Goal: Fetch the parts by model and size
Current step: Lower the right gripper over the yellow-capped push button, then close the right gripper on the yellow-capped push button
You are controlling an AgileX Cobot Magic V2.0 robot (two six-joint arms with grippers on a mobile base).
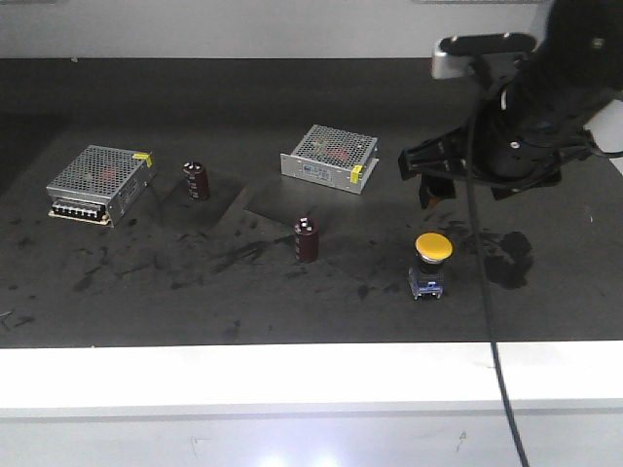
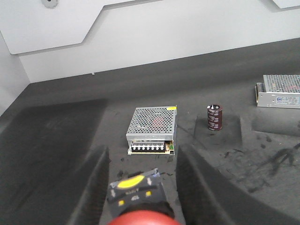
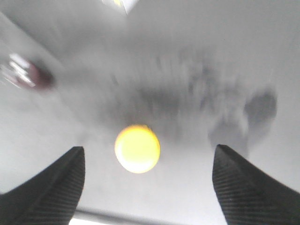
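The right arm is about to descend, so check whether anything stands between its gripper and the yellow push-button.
Nothing visible does. In the right wrist view the yellow push-button sits on bare table, framed by the open right gripper. The nearest capacitor stands well off to one side.

The front camera stood high before the table, looking down across it to the back wall, from far off. The left wrist camera sat low and close, facing along the surface to that wall, the red switch right under its lens; with the front view it shared the left box and a capacitor. The right wrist camera looked almost straight down, blurred, sharing the yellow switch.
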